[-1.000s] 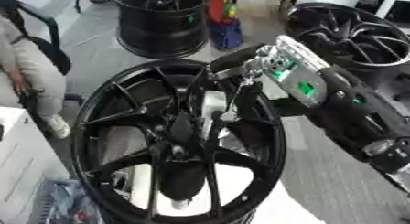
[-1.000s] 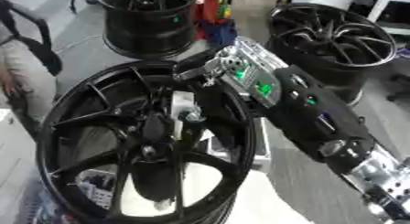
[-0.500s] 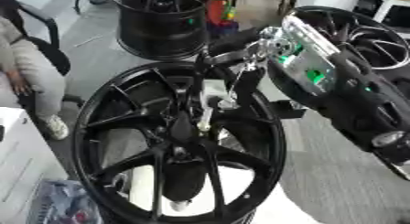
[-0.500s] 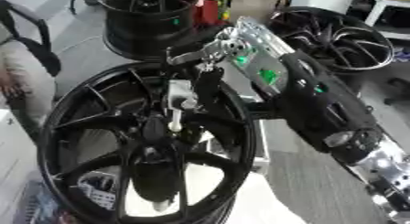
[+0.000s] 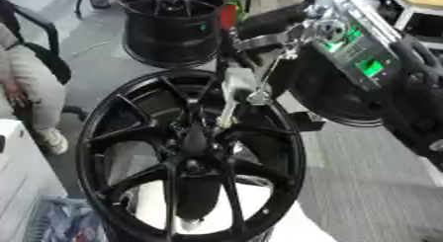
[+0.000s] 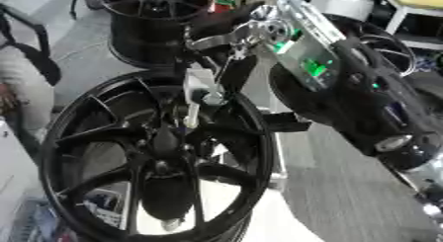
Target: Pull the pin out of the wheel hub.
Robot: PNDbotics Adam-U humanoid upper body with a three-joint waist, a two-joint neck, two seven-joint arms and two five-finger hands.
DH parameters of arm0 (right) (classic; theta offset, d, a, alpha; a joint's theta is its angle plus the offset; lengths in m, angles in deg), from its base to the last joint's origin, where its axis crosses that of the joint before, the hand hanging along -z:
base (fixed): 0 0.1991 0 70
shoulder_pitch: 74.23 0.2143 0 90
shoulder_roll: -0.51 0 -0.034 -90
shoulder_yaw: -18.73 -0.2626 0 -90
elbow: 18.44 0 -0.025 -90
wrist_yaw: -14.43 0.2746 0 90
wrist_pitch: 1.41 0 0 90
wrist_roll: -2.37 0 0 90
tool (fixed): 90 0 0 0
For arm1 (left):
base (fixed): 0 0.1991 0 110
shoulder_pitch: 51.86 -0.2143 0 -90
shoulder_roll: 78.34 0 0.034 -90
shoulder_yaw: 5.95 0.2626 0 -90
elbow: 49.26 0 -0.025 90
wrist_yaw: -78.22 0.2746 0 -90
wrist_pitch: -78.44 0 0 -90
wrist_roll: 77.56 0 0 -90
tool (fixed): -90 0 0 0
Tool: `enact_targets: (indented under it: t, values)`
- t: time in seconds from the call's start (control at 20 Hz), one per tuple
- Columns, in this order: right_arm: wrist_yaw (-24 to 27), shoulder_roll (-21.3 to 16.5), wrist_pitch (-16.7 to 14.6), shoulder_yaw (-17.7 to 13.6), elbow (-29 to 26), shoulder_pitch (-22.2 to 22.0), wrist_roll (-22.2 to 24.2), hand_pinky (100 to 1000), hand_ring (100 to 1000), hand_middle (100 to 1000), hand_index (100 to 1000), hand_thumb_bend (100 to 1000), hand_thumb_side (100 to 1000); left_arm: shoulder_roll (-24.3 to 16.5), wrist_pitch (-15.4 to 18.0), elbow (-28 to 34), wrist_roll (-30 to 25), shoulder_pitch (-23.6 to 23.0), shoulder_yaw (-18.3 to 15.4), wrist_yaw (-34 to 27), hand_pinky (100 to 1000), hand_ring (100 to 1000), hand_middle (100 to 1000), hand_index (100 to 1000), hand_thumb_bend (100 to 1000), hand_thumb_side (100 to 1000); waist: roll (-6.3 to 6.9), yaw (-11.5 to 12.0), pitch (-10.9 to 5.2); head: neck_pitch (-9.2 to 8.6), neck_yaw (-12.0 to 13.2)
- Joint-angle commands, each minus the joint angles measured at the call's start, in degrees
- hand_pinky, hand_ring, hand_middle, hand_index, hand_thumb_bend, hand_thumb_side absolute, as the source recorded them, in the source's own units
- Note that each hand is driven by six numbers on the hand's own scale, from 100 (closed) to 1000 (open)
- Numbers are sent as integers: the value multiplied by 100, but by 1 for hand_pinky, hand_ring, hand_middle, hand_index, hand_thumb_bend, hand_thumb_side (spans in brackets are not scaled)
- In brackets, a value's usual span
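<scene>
A large black spoked wheel hub (image 5: 186,162) lies flat in the middle left. Over its far half hangs a pale silver pin (image 5: 231,95), upright and slightly tilted. Its lower tip shows above the spokes, short of the hub's centre hole (image 5: 189,166). My right hand (image 5: 270,37) reaches in from the upper right on a black arm with green lights. Its fingers are curled round the pin's top end. My left hand shows in neither view.
Another black wheel (image 5: 171,23) stands at the back, and a further one (image 6: 385,46) lies behind my right arm. A person sits at the left edge (image 5: 30,90). A white box (image 5: 19,186) and a basket (image 5: 61,223) fill the lower left corner.
My right hand has risen and drawn back from the hub with the pin in it, so the pin's tip now sits higher above the spokes. The view itself has also shifted.
</scene>
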Motion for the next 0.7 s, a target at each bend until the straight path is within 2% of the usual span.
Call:
enact_targets:
  t: [0.05,0.15,0.25,0.45,0.6,0.7]
  values:
    - [243,-411,150,-201,-396,31,-15,386,476,546,713,154,245,-161,1,59,33,22,-55,40,583,570,662,747,596,235,38,-9,-54,32,51]
    - [296,-451,228,-220,-491,13,14,386,476,546,713,154,245,-163,1,59,36,21,-55,40,583,570,662,747,596,235,36,-11,-55,34,53]
    - [222,-613,353,-377,-375,-142,-65,387,473,535,707,155,219,-191,-13,58,113,-47,-158,39,582,569,662,747,596,235,45,-162,-81,32,248]
    - [-127,-1193,717,-955,190,-720,-414,419,492,556,719,147,189,-197,-26,76,316,-90,-361,9,582,569,661,747,596,235,84,-645,28,-57,623]
    - [-400,-1638,991,-1379,635,-1165,-665,438,499,558,727,148,184,-160,-24,89,371,-51,-396,-10,582,569,661,747,596,236,150,-729,112,-138,692]
    - [-564,-1864,1170,-1649,925,-1456,-834,484,523,579,759,154,190,-127,-20,97,391,-31,-413,-25,582,568,661,747,597,236,204,-755,164,-172,711]
